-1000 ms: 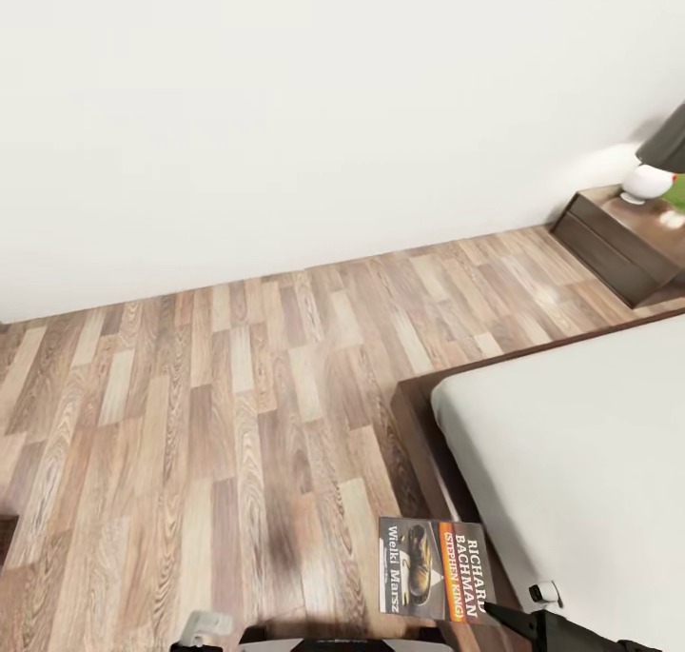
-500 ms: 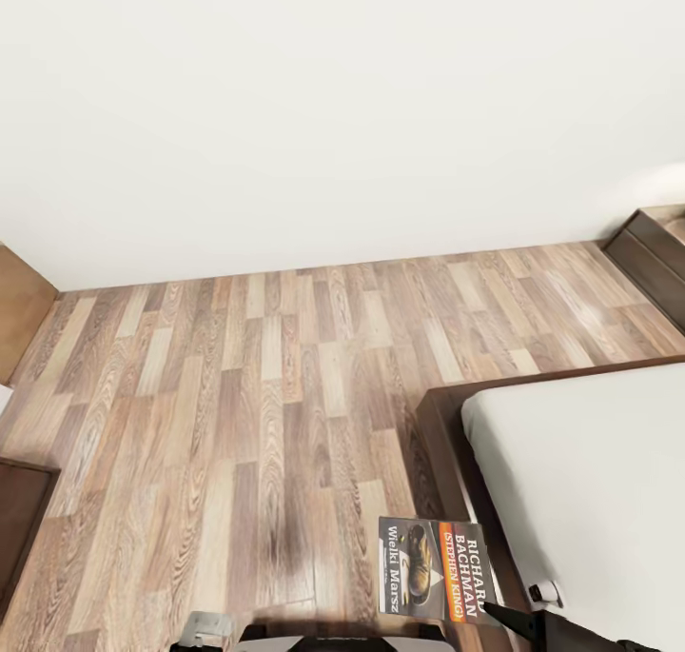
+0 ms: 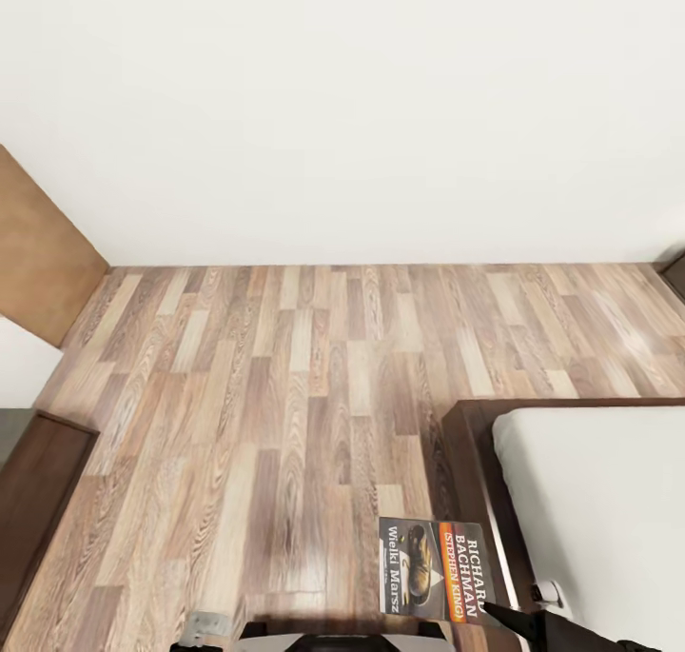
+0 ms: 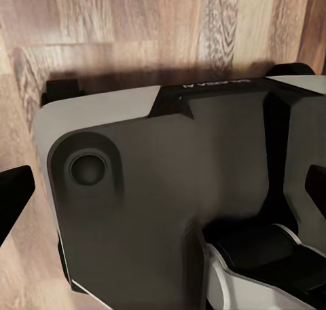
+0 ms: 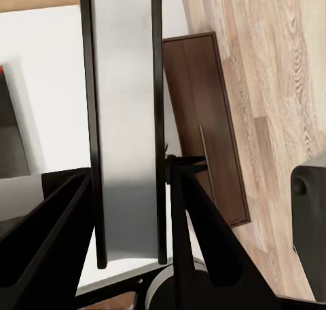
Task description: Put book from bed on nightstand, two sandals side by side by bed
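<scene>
Looking down from the head view: the book [image 3: 436, 570] hangs cover up over the wood-plank floor [image 3: 285, 395], just off the bed's near left corner, with white and orange lettering readable.
Right gripper [image 3: 497, 615]: at the book's lower right corner, its dark fingers pressed onto that corner, pinching the book.
Bed [image 3: 476, 481]: dark wooden frame and pale mattress fill the lower right of the floor area; the book's right edge overlaps the frame's left rail.
Room: a plain white wall [image 3: 362, 109] meets the floor; a dark brown cabinet [image 3: 38, 481] sits at the left edge.
Left wrist view: the robot's own grey and white base [image 4: 170, 195] stands over the plank floor; black fingertips poke in at both sides, and that pincer is spread wide.
Right wrist view: the book [image 5: 125, 120] is seen edge-on as a pale strip between dark covers, clamped between the two black fingers [image 5: 197, 228]; beyond it lie a dark brown cabinet [image 5: 204, 120] and the floor.
</scene>
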You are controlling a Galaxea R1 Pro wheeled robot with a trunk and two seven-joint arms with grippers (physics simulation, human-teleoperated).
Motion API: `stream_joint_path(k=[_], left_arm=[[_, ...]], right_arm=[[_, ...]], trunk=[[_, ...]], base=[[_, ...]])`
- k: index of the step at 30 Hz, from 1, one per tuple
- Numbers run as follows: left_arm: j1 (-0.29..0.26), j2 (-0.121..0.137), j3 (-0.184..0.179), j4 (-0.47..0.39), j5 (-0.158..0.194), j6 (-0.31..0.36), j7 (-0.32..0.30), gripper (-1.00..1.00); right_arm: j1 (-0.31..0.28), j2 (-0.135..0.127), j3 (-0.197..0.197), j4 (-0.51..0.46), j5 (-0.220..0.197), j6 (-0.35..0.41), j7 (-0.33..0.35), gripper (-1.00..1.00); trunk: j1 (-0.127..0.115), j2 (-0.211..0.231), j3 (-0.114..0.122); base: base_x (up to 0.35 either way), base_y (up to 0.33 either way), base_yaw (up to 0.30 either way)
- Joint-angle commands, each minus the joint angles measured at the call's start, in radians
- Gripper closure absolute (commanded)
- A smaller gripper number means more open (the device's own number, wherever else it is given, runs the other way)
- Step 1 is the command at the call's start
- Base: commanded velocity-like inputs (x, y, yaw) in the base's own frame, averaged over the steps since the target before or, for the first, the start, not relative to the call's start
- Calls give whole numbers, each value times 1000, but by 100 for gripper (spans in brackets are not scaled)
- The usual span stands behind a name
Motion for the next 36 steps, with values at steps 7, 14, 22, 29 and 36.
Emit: stream_joint_path(k=[7, 14, 22, 29, 36], left_arm=[[-1, 0, 2, 2, -3, -4, -3, -100], [-1, 0, 2, 2, -3, -4, -3, -100], [-1, 0, 2, 2, -3, -4, -3, -100], [-1, 0, 2, 2, -3, -4, -3, -100], [-1, 0, 2, 2, -2, -4, -3, -100]], right_arm=[[0, -1, 7, -1, -9, 10, 2, 100], [0, -2, 7, 1, -9, 10, 2, 100], [0, -3, 3, 20, -9, 11, 2, 100], [0, -1, 4, 78, -9, 9, -64, 100], [0, 1, 6, 82, -8, -63, -70, 100]], trunk=[[0, -1, -4], [0, -1, -6], [0, -1, -6], [0, -1, 0], [0, -1, 11]], base=[[0, 0, 277], [0, 0, 179], [0, 0, 13], [0, 0, 0], [0, 0, 0]])
